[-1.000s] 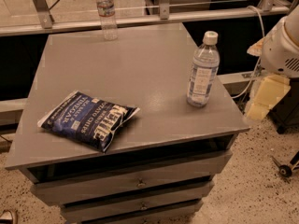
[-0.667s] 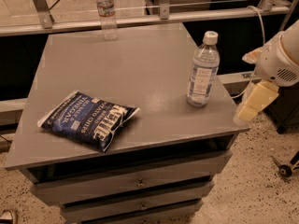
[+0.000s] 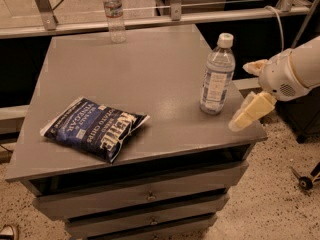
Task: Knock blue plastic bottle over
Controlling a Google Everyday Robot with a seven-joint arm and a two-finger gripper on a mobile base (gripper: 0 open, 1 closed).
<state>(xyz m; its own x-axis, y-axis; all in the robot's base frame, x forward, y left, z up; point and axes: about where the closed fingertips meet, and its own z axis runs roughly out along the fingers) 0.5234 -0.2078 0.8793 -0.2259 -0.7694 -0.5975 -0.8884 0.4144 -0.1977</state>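
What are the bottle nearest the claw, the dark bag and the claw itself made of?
Blue plastic bottle: clear bluish plastic, see-through, white cap. Chip bag: glossy crinkled film, likely plastic. Claw, open beside the table's right edge: pale yellowish fingers, perhaps plastic or rubber.

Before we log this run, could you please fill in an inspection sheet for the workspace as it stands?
Surface: grey table, flat top, drawers beneath.
Job's things: blue plastic bottle upright, cap on, near the right edge.
Clutter: chip bag lying flat at front left; small clear bottle upright at the far edge.
Grippers: gripper open, at the table's right edge, beside the blue plastic bottle and not touching it.
Cables: white cable arcs behind the arm.
Surroundings: metal rail behind the table; speckled floor.
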